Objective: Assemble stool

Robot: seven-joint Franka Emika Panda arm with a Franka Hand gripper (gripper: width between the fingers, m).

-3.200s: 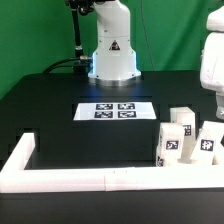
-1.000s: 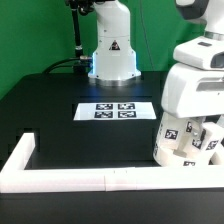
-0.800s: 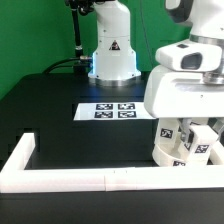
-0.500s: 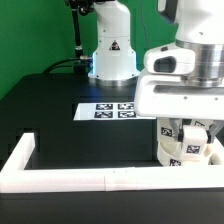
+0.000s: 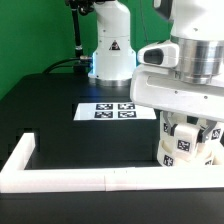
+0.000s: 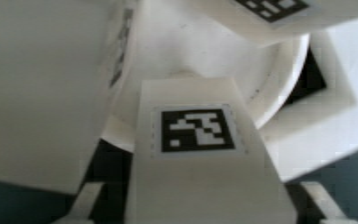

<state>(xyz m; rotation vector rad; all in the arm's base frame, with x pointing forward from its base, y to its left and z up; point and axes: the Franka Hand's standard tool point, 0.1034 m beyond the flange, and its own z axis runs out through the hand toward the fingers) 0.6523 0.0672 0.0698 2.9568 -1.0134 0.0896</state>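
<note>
Since a second ago the arm has swung leftward in the exterior view, so its white wrist housing now hangs over the right end of the marker board [image 5: 116,110], with the border wall [image 5: 80,179] along the near edge. Below it the gripper [image 5: 186,128] sits low among the stool parts at the exterior view's right, its fingers [image 6: 91,198] well apart on either side of a tagged leg block [image 6: 197,150], apparently clamping it. Just behind that block the round seat [image 6: 297,75] curves, and another tagged block [image 5: 182,148] stands in the near cluster.
</note>
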